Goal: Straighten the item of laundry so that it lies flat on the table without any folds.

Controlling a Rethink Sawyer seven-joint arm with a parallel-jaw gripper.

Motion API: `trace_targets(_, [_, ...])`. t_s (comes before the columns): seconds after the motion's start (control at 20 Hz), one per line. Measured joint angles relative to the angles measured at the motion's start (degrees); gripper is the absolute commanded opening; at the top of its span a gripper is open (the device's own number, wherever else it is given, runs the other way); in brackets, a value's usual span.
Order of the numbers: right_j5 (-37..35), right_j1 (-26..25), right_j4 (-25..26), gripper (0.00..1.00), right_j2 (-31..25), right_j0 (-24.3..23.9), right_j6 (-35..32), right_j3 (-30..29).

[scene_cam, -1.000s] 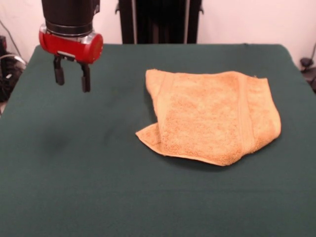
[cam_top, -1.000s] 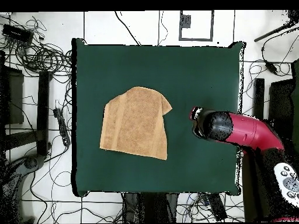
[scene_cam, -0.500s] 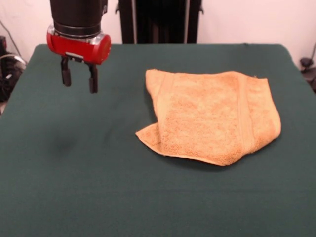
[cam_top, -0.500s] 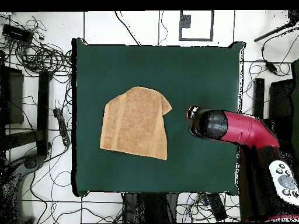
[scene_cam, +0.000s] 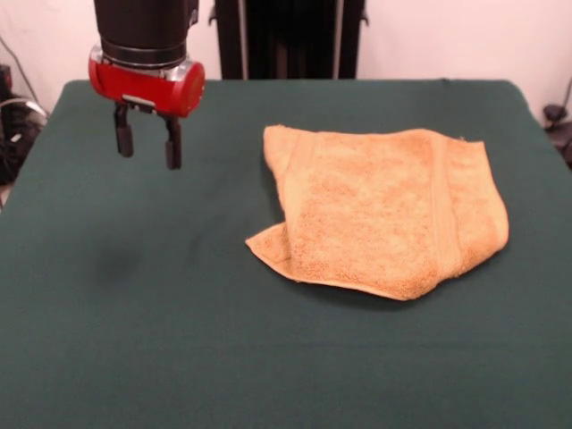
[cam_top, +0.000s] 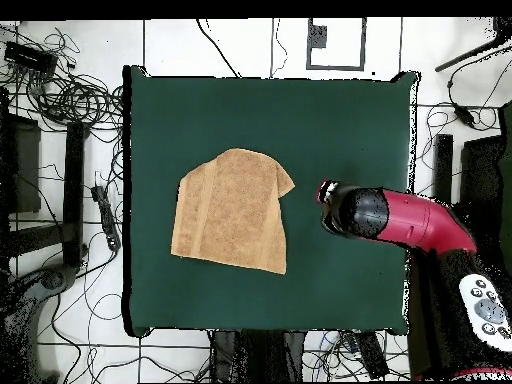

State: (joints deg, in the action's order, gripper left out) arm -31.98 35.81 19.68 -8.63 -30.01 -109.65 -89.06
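Light is even and fairly bright in both views, coming from above. In the front view the gripper (scene_cam: 147, 147) casts a soft dark smudge on the table (scene_cam: 134, 357) below it, toward the left edge. The towel (scene_cam: 384, 210) throws a thin dark shadow along its near edge. No glare on the cloth. The front view is slightly soft; the overhead table (cam_top: 330, 110) looks flat and shadowless.

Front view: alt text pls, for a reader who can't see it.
A mustard towel lies folded over on the green table, right of centre. The red and black arm's hand hangs open above the table at upper left, apart from the towel.
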Motion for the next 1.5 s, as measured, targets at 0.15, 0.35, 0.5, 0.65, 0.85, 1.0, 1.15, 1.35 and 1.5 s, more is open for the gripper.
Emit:
trace_targets(0.15, [0.0, 0.01, -0.42, 1.0, 0.0, 0.32, 0.0, -0.02])
trace_targets(0.35, [0.0, 0.0, -0.78, 1.0, -0.01, 0.69, 0.0, -0.02])
trace_targets(0.5, [0.0, 0.0, -1.03, 1.0, -0.01, 0.81, 0.0, -0.02])
trace_targets(0.65, [0.0, 0.0, -1.05, 1.0, 0.0, 0.81, 0.0, -0.02])
trace_targets(0.85, [0.0, 0.0, -1.05, 1.0, 0.0, 0.86, 0.0, -0.02])
trace_targets(1.0, [0.0, 0.0, -1.08, 1.0, 0.0, 0.91, 0.0, -0.02])
trace_targets(1.15, [0.0, 0.01, -1.08, 1.0, -0.01, 1.1, 0.0, -0.02])
trace_targets(1.35, [0.0, 0.0, -1.08, 1.0, 0.02, 1.47, 0.0, -0.06])
trace_targets(1.5, [0.0, 0.0, -1.08, 1.0, 0.07, 1.99, 0.0, -0.07])
